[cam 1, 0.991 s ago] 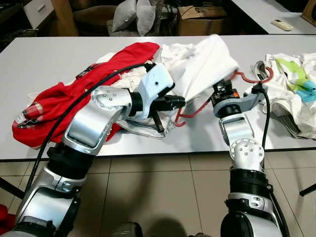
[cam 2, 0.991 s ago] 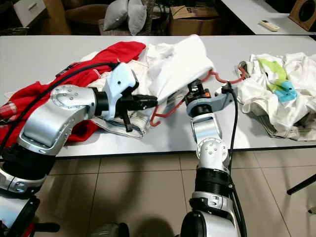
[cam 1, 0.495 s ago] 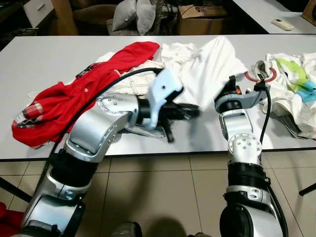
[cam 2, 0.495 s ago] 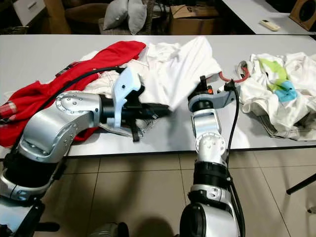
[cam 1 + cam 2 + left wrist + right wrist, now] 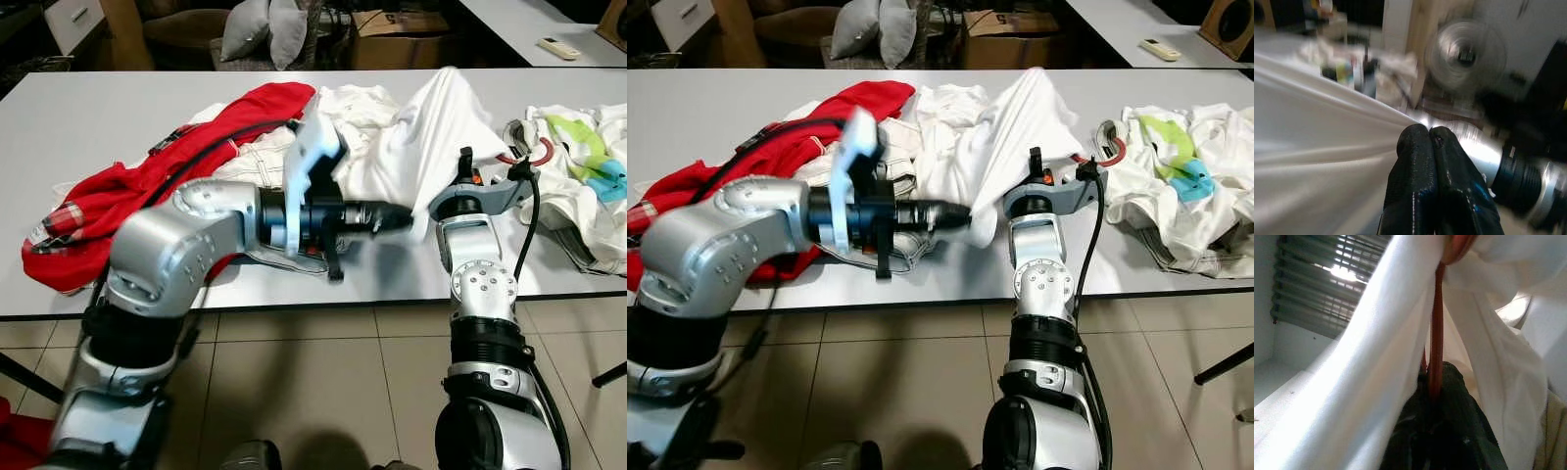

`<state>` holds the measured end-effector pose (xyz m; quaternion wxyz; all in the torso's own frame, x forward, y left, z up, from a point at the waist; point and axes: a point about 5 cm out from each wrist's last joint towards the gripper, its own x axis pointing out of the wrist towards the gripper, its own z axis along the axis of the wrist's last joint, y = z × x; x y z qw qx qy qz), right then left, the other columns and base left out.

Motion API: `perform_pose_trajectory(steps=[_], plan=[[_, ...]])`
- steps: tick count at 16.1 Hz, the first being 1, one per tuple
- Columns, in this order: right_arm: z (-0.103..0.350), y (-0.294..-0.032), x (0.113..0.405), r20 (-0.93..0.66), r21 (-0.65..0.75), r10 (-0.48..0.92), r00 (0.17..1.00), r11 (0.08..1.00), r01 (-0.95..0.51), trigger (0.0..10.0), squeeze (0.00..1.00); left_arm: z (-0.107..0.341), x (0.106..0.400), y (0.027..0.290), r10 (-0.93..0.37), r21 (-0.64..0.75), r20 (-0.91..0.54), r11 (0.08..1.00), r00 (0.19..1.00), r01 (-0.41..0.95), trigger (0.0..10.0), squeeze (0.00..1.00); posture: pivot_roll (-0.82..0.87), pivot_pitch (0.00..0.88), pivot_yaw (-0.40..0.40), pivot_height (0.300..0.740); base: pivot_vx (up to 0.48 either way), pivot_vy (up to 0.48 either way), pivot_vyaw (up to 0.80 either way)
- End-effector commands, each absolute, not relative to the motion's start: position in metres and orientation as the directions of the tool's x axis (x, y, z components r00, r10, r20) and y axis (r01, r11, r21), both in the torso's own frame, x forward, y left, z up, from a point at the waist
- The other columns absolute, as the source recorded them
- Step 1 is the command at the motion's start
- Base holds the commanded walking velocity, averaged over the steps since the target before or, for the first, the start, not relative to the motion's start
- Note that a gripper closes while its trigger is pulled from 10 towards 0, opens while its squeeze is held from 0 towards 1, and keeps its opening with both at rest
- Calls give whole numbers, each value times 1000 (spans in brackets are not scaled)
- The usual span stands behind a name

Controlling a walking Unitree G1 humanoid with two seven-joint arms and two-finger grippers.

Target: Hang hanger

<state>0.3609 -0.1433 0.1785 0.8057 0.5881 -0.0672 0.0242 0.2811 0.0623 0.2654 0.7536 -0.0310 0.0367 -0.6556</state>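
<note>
Soft matt cloth everywhere: the white shirt (image 5: 431,137) drapes in smooth folds, the red garment (image 5: 147,196) beside it looks just as dull. The hanger (image 5: 1436,333) reads as smooth red plastic. Glossy black left gripper (image 5: 1428,134) fingers, brushed silver arms, smooth pale counter (image 5: 98,117).

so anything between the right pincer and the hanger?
No. The right pincer is already shut on the red hanger; the white shirt drapes over both. The left pincer pinches the shirt's hem.
</note>
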Motion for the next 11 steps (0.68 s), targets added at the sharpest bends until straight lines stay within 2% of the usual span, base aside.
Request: perform_pose_trajectory(steps=[1,3,4,6,7,9,10,11], plan=[[193,-123,366,160,956,-11,987,252,-152,10000,0,281,281,62,-990,-92,49,127,132,988,314,0,-19,48,5,740,0,0,0],[192,-114,364,141,952,40,989,268,-147,10000,0,289,288,59,-980,-115,97,160,172,980,784,0,-17,45,3,740,0,0,0],[195,-109,361,135,946,80,988,285,-152,10000,0,286,293,55,-974,-94,76,208,215,974,1725,0,-15,43,2,740,0,0,0],[202,-103,352,131,939,126,983,303,-164,10000,0,287,299,51,-960,-73,80,264,270,962,1922,0,-15,40,1,740,0,0,0],[207,-107,341,109,936,117,987,321,-142,10000,0,295,305,52,-939,-78,130,311,319,947,1765,0,-17,36,4,740,0,0,0],[205,-114,327,70,912,97,993,397,-104,10000,0,308,306,55,-930,-108,184,302,318,947,1451,0,-12,31,17,740,0,0,0],[209,-115,320,108,920,108,988,365,-141,10000,0,311,304,55,-932,-108,190,292,308,950,1451,0,-10,29,23,740,0,0,0],[205,-125,315,45,928,48,998,368,-60,10000,0,313,302,55,-937,-107,196,273,289,956,1451,0,-10,26,29,740,0,0,0]])
